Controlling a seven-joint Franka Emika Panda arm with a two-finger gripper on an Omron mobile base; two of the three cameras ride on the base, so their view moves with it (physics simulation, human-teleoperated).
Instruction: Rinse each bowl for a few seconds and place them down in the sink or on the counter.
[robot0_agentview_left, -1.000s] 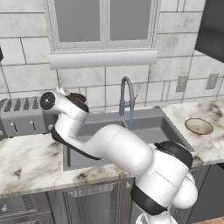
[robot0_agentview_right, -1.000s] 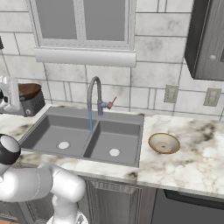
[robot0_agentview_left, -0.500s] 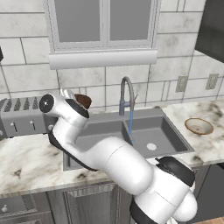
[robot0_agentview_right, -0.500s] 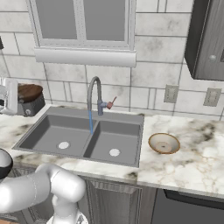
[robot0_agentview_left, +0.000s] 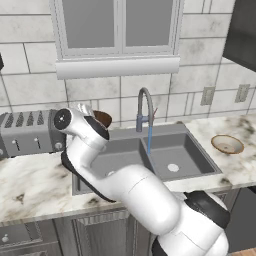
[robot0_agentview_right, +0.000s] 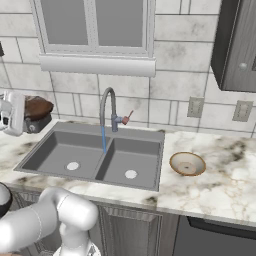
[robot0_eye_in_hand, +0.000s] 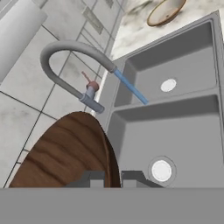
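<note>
while water runs from the tap (robot0_agentview_right: 107, 102), the hand (robot0_eye_in_hand: 113, 178) grips the brown bowl (robot0_eye_in_hand: 65, 153)

Dark wood-grain bowl (robot0_eye_in_hand: 65, 153) tilted above the grey sink (robot0_agentview_right: 65, 150); tan bowl (robot0_agentview_right: 187, 163) on marble counter (robot0_agentview_right: 225, 185).

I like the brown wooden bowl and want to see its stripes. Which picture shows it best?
The hand view: the dark brown bowl is close and large there, its wood grain plain, held by the tool. In the left base view the bowl is a small patch behind the arm. In the right base view it is small, at the left edge.
</note>
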